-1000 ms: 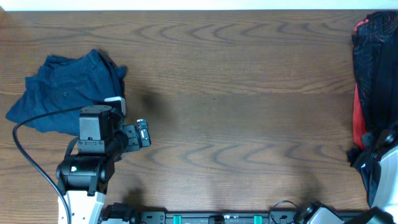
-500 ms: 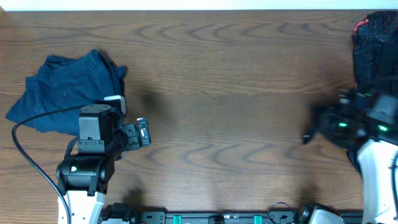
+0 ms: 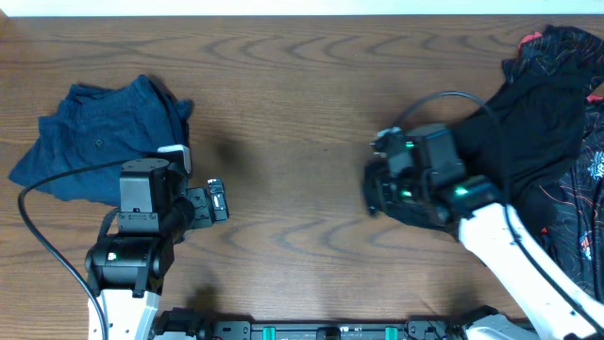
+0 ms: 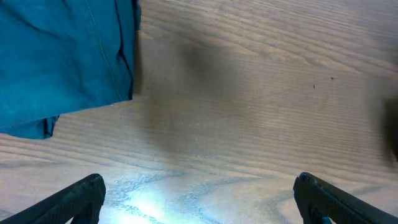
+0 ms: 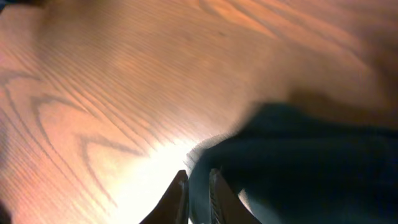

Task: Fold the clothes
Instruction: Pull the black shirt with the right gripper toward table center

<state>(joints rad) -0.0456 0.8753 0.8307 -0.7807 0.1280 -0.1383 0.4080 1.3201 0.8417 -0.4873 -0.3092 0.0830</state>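
Note:
My right gripper (image 3: 370, 194) is shut on an edge of plain black fabric, the black shirt (image 3: 524, 113). The shirt stretches from the pile at the right edge toward the table's middle. In the right wrist view the fingers (image 5: 198, 177) pinch a fold of the dark cloth (image 5: 298, 155) just above the wood. No lettering or logo shows on the shirt. My left gripper (image 3: 219, 201) is open and empty over bare table at the left; its fingertips (image 4: 199, 190) are wide apart.
A dark blue garment (image 3: 94, 142) lies crumpled at the far left, and shows in the left wrist view (image 4: 62, 56). A black garment with thin red lines (image 3: 590, 189) lies at the right edge, under and beside the shirt. Bare wood (image 3: 302, 113) lies between the arms.
My right arm has swung from the right edge toward the middle, pulling the black fabric out of the pile. The left arm has not moved.

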